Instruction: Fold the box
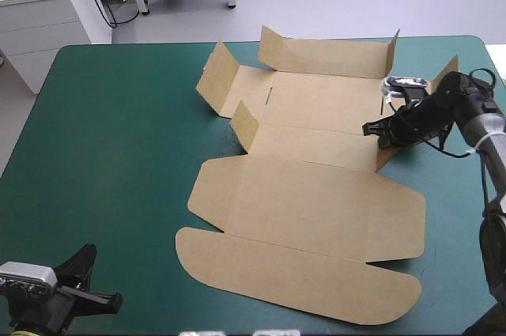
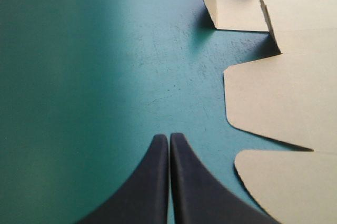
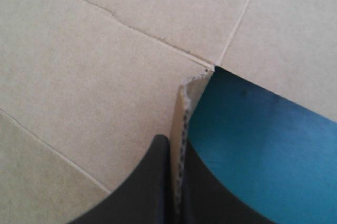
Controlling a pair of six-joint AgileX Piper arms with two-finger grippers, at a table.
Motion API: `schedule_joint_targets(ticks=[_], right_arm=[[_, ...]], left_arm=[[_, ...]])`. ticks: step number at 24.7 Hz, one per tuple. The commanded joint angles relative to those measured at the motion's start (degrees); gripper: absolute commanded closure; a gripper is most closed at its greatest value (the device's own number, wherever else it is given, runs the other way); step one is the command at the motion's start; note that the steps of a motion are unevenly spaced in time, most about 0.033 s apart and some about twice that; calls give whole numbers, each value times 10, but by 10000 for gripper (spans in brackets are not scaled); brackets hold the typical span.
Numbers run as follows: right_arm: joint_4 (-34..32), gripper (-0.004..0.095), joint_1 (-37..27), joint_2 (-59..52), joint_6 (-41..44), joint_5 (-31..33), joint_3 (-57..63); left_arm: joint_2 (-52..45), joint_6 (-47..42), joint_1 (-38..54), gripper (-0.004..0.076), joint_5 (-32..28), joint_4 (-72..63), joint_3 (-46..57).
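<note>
The brown box [image 1: 316, 194] lies as a cut sheet on the teal-green table, its lid panel and rounded tuck flap flat toward the near edge. At the far side the back wall [image 1: 328, 55] and the left side flaps [image 1: 215, 75] stand raised. My right gripper [image 1: 371, 129] is at the sheet's right side, shut on a raised side flap [image 3: 184, 108] whose thin board edge runs between the black fingers [image 3: 152, 182]. My left gripper [image 2: 169, 137] is shut on nothing at the table's near left corner, well left of the box [image 2: 279, 97].
The teal-green cover [image 1: 103, 154] stretches from the box to the table's left edge. The right arm reaches in close to the table's right edge [image 1: 494, 59]. A white cabinet [image 1: 47, 12] stands beyond the far left corner.
</note>
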Motion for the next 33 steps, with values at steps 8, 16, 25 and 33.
schedule_joint_targets(ticks=[8, 16, 25, 33], right_arm=[[13, 925, 129, 63, -171, 73, -167], [-35, 926, 200, 145, -264, 116, -311], [-103, 926, 266, 196, -492, 104, -390], [-68, 927, 307, 196, -669, 63, -390]], left_arm=[[10, -2, 0, 732, -44, -9, -11], [10, -2, 0, 732, -44, -9, -11], [10, -2, 0, 732, -44, -9, -11], [10, -2, 0, 732, -44, -9, -11]])
